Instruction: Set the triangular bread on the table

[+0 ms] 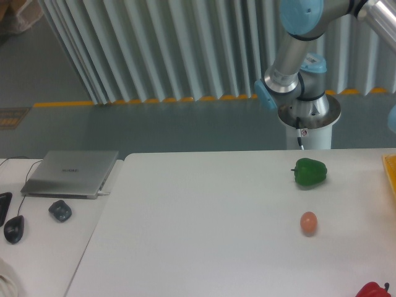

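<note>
table (204, 229): large white top filling the lower frame, rounded corner at about 9 o'clock; a second white desk (43, 247) adjoins it on that side.
arm (296, 55): only base, shoulder and part of a link show, at 1 o'clock; the rest runs out past the top-right edge.
gripper: not in view, so i cannot tell how far its jaws stand apart or whether it has hold of anything.
triangular bread: not visible anywhere in the frame; i cannot tell where it is. an orange-yellow sliver (391, 173) sits at the 3 o'clock edge, too cropped to identify.
laptop (71, 173): closed, grey, on the desk at 9 o'clock, with 2 dark mice nearby.
green pepper (309, 172): on the table at 2 o'clock, just in front of the arm base.
red object (375, 289): cut off at 5 o'clock.
egg (309, 223): small, brown, at 3 o'clock, below the pepper and apart from it.
risk 1: i judge a descent toward the right half could knock the egg, which would roll.
risk 2: setting down too near the pepper may crowd or tip the bread.
risk 3: the egg might be mistaken for the target; it is smaller and round.
</note>
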Motion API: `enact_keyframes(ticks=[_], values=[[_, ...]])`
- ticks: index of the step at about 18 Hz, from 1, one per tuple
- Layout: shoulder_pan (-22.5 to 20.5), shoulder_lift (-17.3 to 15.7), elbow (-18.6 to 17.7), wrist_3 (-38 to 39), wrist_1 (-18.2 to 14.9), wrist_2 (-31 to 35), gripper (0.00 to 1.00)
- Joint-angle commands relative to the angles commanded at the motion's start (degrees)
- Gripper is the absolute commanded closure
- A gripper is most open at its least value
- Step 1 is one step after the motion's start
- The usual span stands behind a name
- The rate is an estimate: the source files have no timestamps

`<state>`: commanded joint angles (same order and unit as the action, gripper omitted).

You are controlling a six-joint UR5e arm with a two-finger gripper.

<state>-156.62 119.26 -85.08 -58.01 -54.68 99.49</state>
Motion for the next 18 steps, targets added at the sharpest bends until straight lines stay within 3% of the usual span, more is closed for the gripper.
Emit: enact_keyframes(ticks=[18], values=[[-0.53, 1.76, 1.14, -0.17, 1.24, 0.00, 0.00]])
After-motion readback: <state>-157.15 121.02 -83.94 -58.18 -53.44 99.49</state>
